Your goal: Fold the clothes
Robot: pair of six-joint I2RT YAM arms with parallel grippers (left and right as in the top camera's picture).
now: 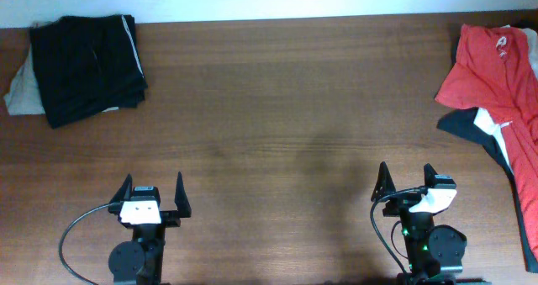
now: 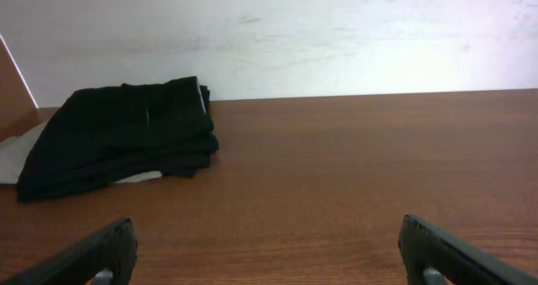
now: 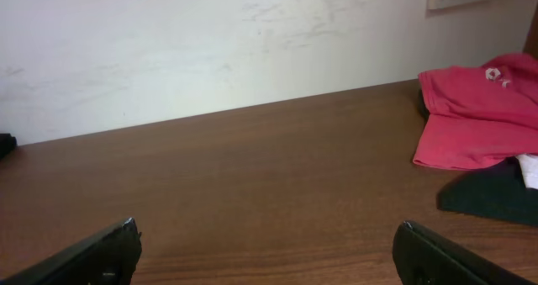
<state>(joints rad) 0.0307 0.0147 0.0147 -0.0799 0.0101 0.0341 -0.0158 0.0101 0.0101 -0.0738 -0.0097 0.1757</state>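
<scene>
An orange-red T-shirt lies crumpled at the table's right edge, on top of a navy and white garment. It also shows in the right wrist view, far right. A folded black garment lies at the back left on a pale garment; it shows in the left wrist view. My left gripper is open and empty near the front edge, left of centre. My right gripper is open and empty near the front edge, right of centre. Both are far from the clothes.
The wooden table ends at a white wall at the back. The red garment pile runs down the right edge towards the front right corner.
</scene>
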